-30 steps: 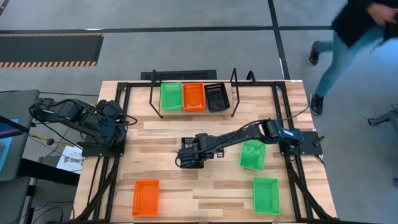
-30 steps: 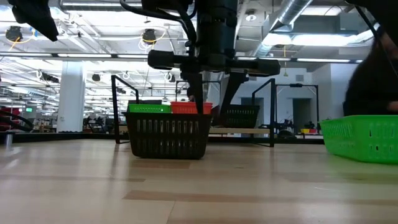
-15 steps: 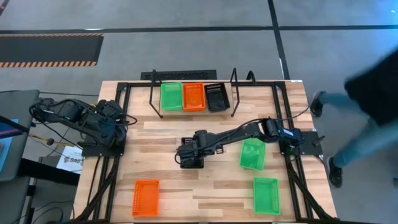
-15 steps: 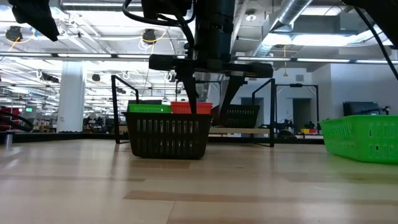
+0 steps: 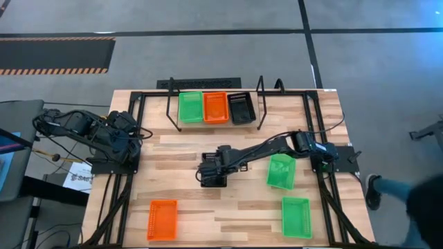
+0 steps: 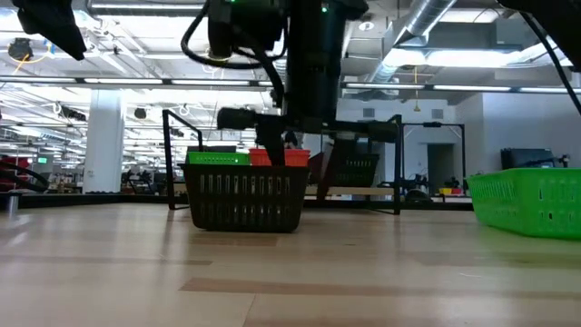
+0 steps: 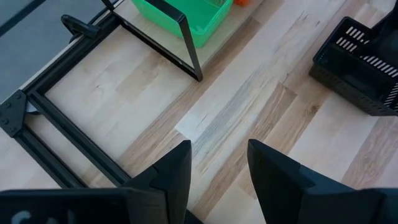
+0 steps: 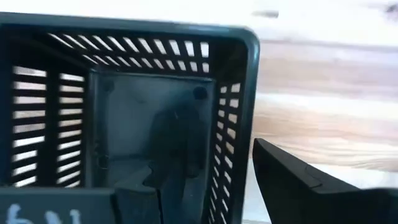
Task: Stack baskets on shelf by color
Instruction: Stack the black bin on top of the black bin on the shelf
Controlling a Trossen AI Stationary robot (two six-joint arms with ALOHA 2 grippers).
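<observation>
The shelf at the far edge holds a green basket, a red-orange basket and a black basket side by side. Another black basket stands on the table's middle. My right gripper is open and lowered over the basket's right end: one finger is inside it, the other outside its end wall. I cannot tell whether either finger touches the wall. My left gripper is open and empty at the table's left side.
Two green baskets lie on the table's right half, and a red-orange one lies near the front left. The black tube frame runs along the table's sides. A person's leg shows off the table's right.
My right gripper has gone down onto the black basket in the middle, so that its fingers now reach around the basket's right end wall. The basket has stayed in place. A person has walked past beyond the table's right edge.
</observation>
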